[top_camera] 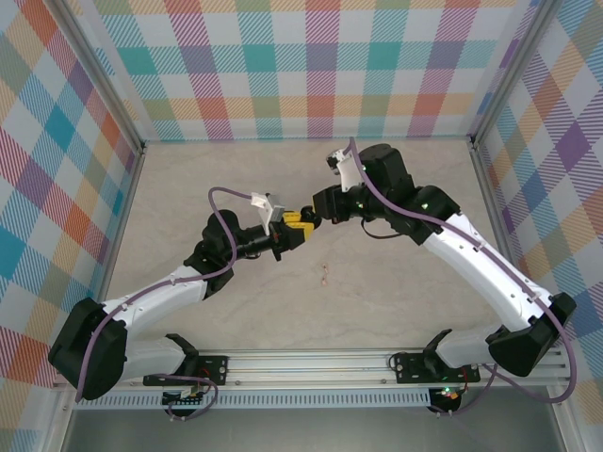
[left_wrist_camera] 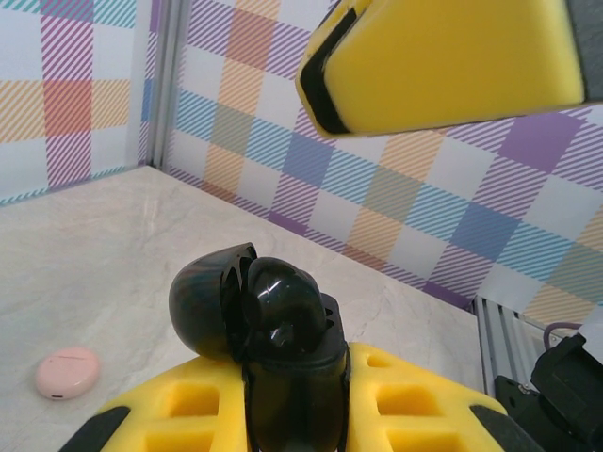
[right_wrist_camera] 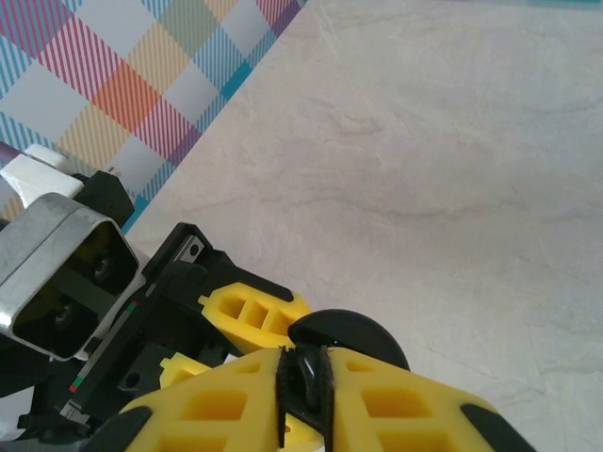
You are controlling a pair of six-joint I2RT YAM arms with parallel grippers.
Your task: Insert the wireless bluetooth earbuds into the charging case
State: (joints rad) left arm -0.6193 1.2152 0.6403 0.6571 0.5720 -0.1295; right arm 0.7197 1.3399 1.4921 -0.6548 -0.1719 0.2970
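Right wrist view shows the right gripper (right_wrist_camera: 303,363) almost closed but empty, with a small glossy black piece showing behind its fingers. It is part of the black charging case (right_wrist_camera: 353,331), whose lid stands open in the tightly closed left gripper (left_wrist_camera: 297,381). Light, rigid and slick, an earbud likely wants a gentle pinch across its stem. From above, the left arm reaches toward 1 o'clock and the right toward 10 o'clock, meeting mid-table.

Nothing legible anywhere — no lettering, brand or number on the glossy black clamshell charging case (left_wrist_camera: 259,311) or the pale pink round puck (left_wrist_camera: 66,372).
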